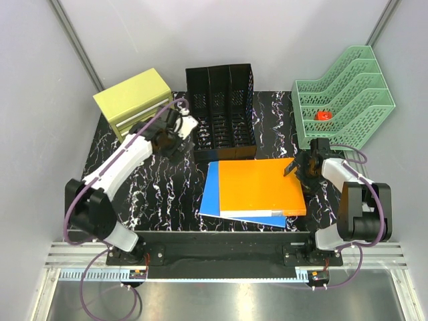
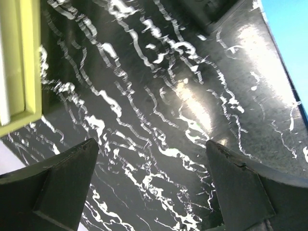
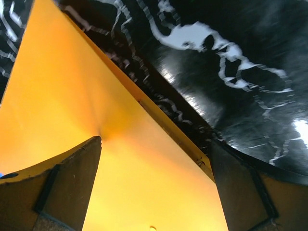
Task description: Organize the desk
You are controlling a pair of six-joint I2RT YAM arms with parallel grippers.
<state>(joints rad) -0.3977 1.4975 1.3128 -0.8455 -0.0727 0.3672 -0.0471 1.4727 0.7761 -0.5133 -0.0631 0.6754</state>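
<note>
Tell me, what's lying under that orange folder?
A blue folder peeks out at the left and near edges of the orange folder, on the desk. Anything else beneath is covered.

Desk (image 1: 167, 194): black, glossy, with irregular white marble-like veins.
Drawer unit (image 1: 132, 101): pale yellow-green, plain.
File holder (image 1: 221, 107): black, fine mesh pattern.
Tiered tray (image 1: 344, 100): mint green, with rows of small slotted perforations.
Small item in the tray (image 1: 324, 115): red-orange.
Upper folder (image 1: 261, 186): solid bright orange, unpatterned.
Lower folder (image 1: 210, 194): solid bright blue, showing at the left and along the near edge.
Left arm (image 1: 124, 160) and right arm (image 1: 338, 170): white shells, black joints.
Cables (image 1: 67, 221): purple.
Surrounding walls (image 1: 267, 33): plain pale grey.
</note>
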